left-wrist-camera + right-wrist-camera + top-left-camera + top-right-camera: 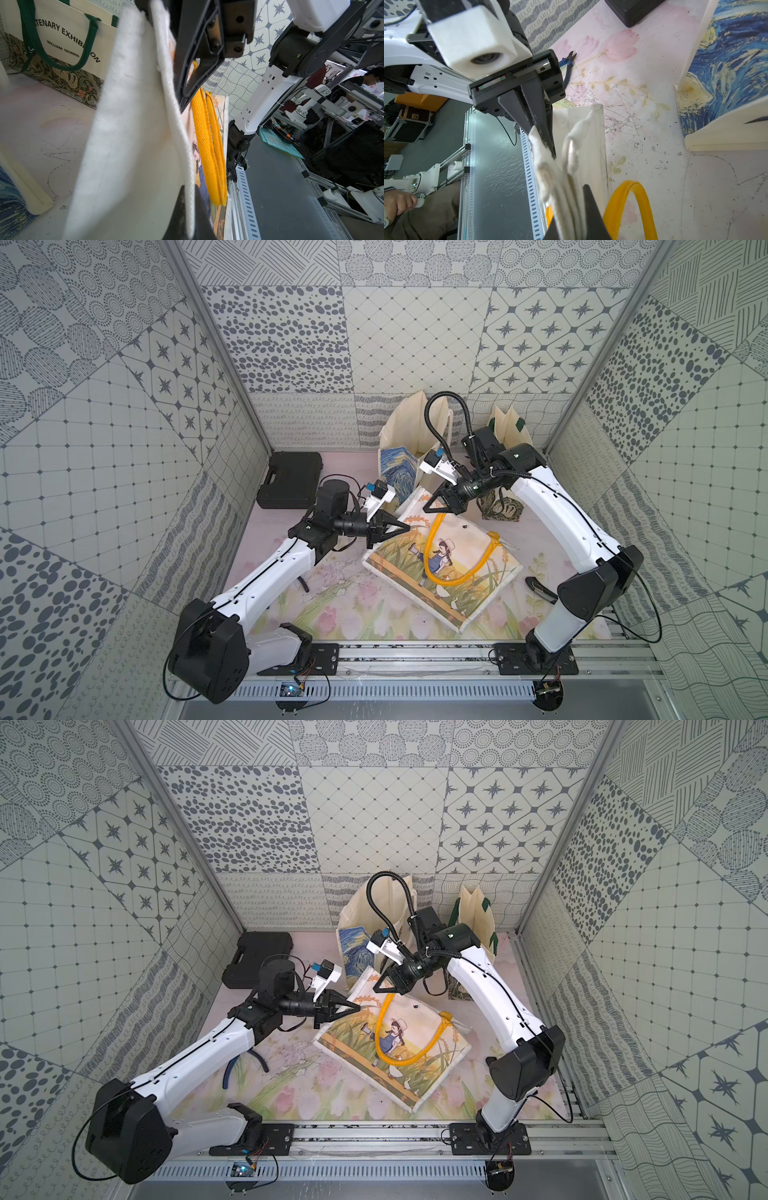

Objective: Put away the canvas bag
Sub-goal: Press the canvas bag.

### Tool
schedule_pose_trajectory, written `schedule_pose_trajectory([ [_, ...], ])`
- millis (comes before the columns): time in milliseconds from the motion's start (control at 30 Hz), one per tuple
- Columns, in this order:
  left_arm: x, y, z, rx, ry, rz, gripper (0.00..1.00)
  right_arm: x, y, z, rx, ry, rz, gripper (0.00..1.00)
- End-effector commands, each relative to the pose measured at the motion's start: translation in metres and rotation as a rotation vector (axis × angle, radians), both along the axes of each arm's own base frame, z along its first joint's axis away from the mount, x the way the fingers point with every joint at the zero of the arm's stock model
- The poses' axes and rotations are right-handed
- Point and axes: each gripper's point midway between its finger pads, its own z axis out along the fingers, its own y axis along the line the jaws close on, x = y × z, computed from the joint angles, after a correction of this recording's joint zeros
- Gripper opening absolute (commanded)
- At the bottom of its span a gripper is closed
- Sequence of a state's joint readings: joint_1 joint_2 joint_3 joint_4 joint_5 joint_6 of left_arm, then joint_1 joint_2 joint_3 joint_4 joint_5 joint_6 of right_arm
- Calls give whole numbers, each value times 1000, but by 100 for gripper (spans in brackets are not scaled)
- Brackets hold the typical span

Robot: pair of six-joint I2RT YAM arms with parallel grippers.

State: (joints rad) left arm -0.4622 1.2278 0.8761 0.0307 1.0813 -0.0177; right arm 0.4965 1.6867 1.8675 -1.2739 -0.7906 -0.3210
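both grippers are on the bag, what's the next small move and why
Probably lift both grippers together a little. The left gripper and right gripper are each shut on the top edge of the canvas bag, whose body hangs below them; raising it frees it to go beside the standing bags.

Both top views sit high above the front rail (415, 651), tilted down toward 12 o'clock, wide enough for the whole mat (340, 614). Left wrist cam is right up against the canvas bag (124, 124), facing about 3 o'clock to the right arm (261, 99); right wrist cam, equally close, faces 9 o'clock at the left gripper (548, 145). All four share the bag's rim and yellow handles (203, 135).
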Motion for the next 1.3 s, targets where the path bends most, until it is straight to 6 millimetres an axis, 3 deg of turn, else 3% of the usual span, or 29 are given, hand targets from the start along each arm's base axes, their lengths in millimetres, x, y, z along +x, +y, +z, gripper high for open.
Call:
schedule_pose_trajectory([
  [0, -25, 1, -11, 21, 101, -87, 23, 22, -7, 37, 81, -160, -59, 0],
  [133, -25, 2, -13, 30, 104, -78, 29, 24, -13, 41, 80, -178, -78, 0],
  [167, -25, 2, -14, 32, 107, -79, 24, 25, -15, 42, 81, -184, -84, 0],
  [233, -28, 2, -15, 32, 112, -93, 1, 27, -20, 45, 84, -193, -100, 0],
  [367, -31, 2, -18, 40, 121, -104, 0, 30, -26, 48, 86, -202, -124, 0],
  [400, -32, 3, -19, 43, 123, -100, 4, 31, -28, 49, 87, -207, -130, 0],
  [467, -31, 3, -21, 53, 125, -86, 26, 32, -30, 50, 90, -210, -139, 0],
  [500, -31, 4, -22, 56, 126, -79, 30, 32, -31, 51, 92, -209, -143, 0],
  [667, -34, 5, -24, 59, 135, -74, 33, 35, -38, 54, 89, -226, -169, 0],
  [733, -36, 6, -25, 60, 143, -76, 25, 37, -41, 53, 87, -226, -178, 0],
  [800, -39, 6, -27, 59, 148, -86, 0, 37, -42, 54, 90, -228, -184, 0],
  [933, -42, 8, -28, 61, 157, -89, 0, 37, -44, 53, 88, -228, -190, 0],
  [1000, -42, 8, -29, 66, 160, -81, 21, 37, -45, 54, 86, -231, -194, 0],
  [1067, -43, 9, -29, 67, 158, -78, 31, 38, -47, 56, 88, -241, -202, 0],
  [1267, -44, 9, -30, 71, 161, -73, 34, 41, -52, 69, 167, -224, -231, 0],
])
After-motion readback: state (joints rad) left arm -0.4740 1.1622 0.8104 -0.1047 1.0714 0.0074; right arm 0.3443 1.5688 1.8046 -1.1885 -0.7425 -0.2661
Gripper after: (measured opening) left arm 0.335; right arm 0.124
